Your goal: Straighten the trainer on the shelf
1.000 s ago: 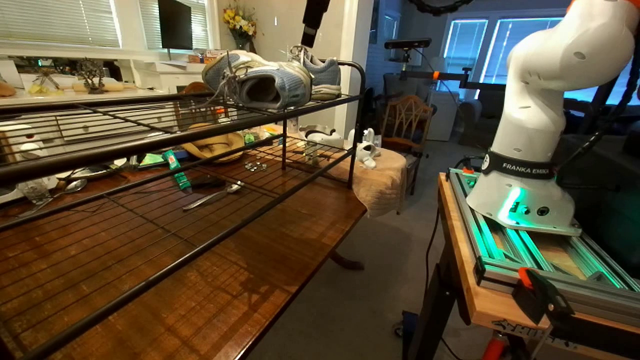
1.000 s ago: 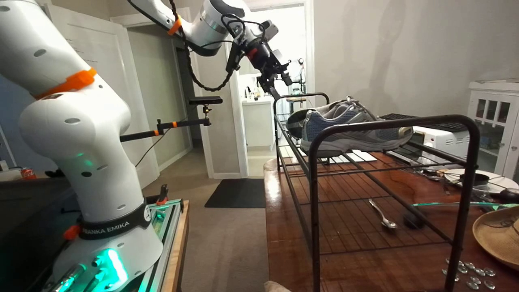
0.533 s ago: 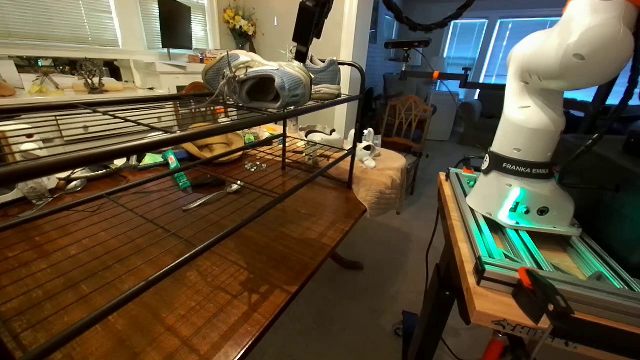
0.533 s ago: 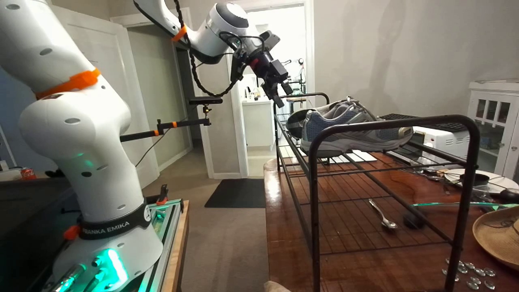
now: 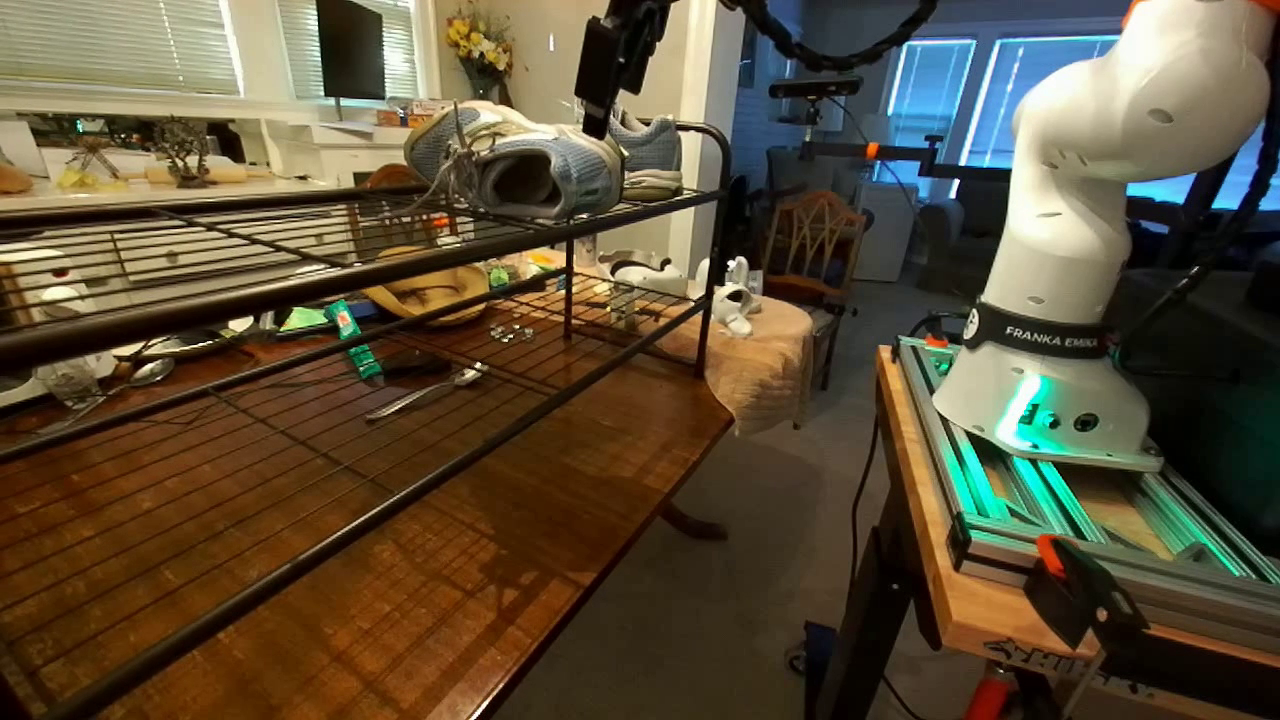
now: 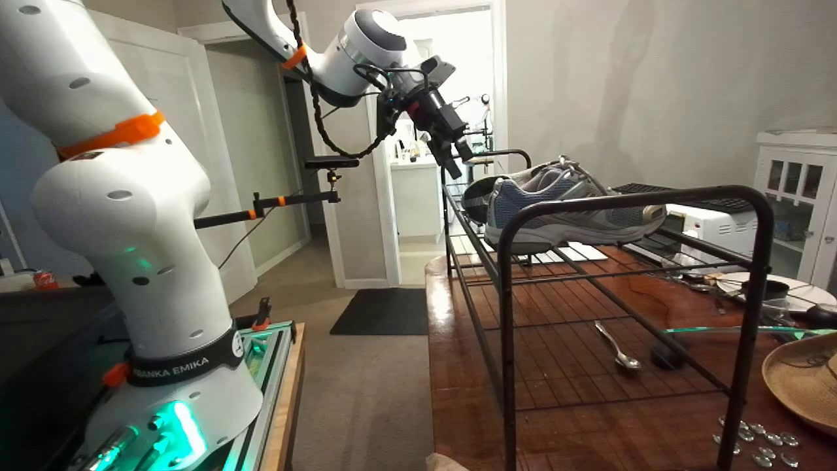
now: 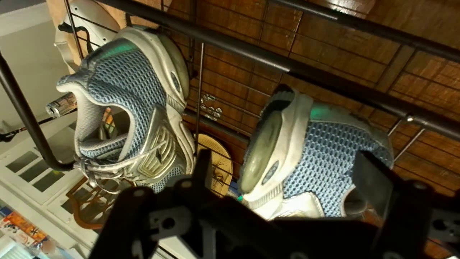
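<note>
Found the trainer (image 7: 320, 154) tipped onto its side on the shelf (image 7: 251, 52), right of centre in the wrist view. Judged it light, with soft mesh and firmer sole; best gripped near the heel, from sole to collar. Saw the fingers (image 7: 372, 181) spread wide and empty across the lower frame, with no contact showing.

Claw (image 6: 461, 166) tilted downward, jaws apart

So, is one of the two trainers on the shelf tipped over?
Yes, one trainer lies on its side: its opening faces sideways, its sole toward the upright trainer.
</note>
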Robot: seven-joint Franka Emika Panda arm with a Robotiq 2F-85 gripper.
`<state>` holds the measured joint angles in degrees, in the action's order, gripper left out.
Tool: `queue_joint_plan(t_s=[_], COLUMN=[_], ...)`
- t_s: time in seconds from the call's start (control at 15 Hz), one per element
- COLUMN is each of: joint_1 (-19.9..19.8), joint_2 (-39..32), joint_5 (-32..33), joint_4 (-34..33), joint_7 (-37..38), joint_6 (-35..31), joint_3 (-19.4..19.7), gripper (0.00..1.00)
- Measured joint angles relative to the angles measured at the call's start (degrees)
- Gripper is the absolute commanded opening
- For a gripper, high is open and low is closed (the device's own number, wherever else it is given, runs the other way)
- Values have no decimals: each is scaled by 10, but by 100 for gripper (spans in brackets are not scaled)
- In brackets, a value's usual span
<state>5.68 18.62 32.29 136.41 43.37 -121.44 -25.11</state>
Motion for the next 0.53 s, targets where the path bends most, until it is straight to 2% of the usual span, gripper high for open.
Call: queue_joint_plan(t_s=[0.2,0.53], joint_1=[0,0], joint_2=[-1,-18], joint_5=[12,37], joint_4=[0,-2], joint_7=[18,89], joint_6=[0,-12], joint_3=[4,5], gripper=[100,100])
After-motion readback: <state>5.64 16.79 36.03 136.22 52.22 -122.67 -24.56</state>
